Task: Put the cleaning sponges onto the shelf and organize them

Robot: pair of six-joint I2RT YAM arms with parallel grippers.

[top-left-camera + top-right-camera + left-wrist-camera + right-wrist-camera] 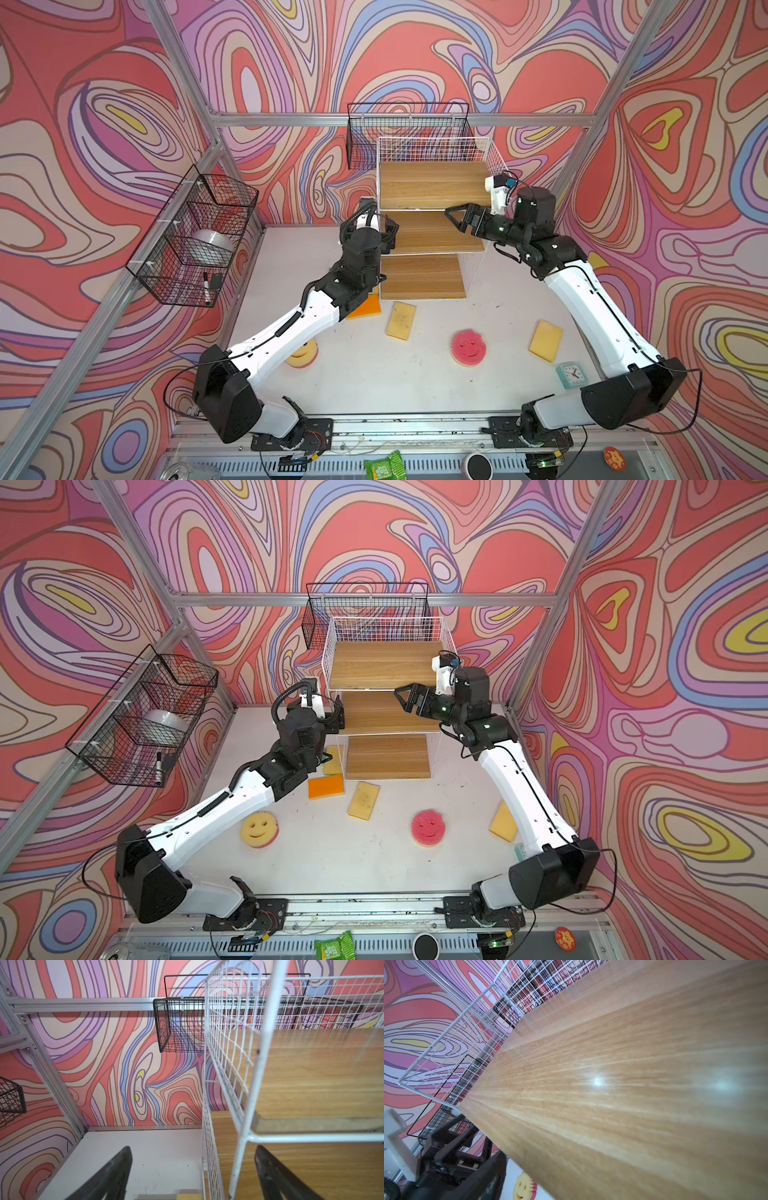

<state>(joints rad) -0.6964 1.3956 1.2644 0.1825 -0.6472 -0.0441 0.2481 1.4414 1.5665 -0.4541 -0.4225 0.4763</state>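
Observation:
The shelf (434, 185), a white wire rack with three wooden boards, stands at the back; its boards are bare. Sponges lie on the table in front: an orange one (326, 787), a yellow one (363, 800), a pink smiley (468, 347), a yellow smiley (259, 829) and a yellow one at the right (545, 340). A yellow-green sponge (332, 760) lies by the shelf's left foot. My left gripper (193, 1167) is open and empty, its fingers either side of the shelf's corner post. My right gripper (455, 218) is open and empty over the middle board.
A black wire basket (195, 237) on the left wall holds a tape roll and a marker. Another black basket (407, 133) hangs behind the shelf. A small mint clock (571, 374) stands near my right arm. A green packet (384, 465) lies beyond the front rail.

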